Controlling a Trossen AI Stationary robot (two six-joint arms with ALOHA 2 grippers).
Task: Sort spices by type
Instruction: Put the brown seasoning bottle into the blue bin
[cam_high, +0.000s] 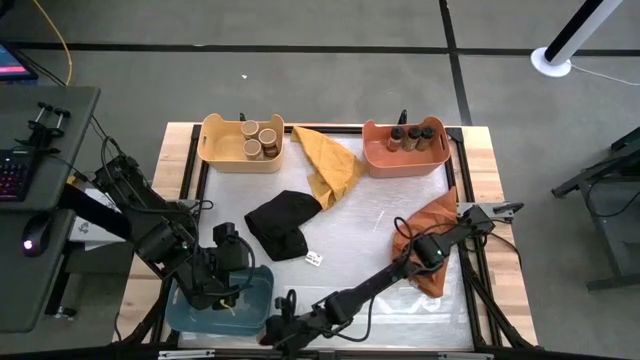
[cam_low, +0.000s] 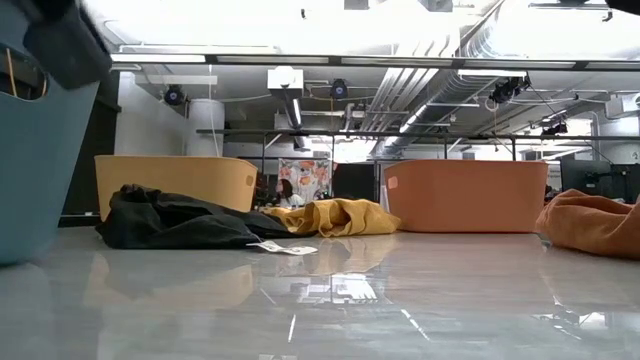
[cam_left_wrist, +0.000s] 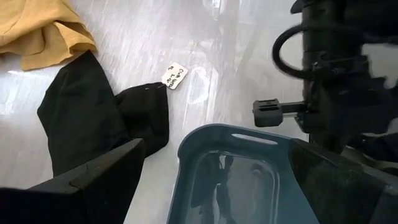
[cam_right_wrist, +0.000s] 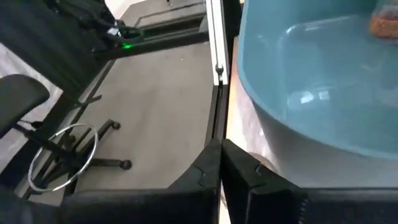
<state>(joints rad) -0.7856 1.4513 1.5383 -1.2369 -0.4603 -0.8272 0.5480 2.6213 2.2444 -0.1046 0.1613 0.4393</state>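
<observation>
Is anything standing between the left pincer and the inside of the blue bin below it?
Nothing visible does. The left pincer hangs open right over the blue bin, whose top is uncovered. The black cloth lies beside the bin, not over it.

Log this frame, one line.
left gripper: open over blue bin | right gripper: shut, empty, beside bin | jars: yellow, orange bins

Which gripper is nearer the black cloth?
Left. The left gripper hovers over the blue bin, just beside the black cloth; the right gripper sits farther away, at the table's near edge.
</observation>
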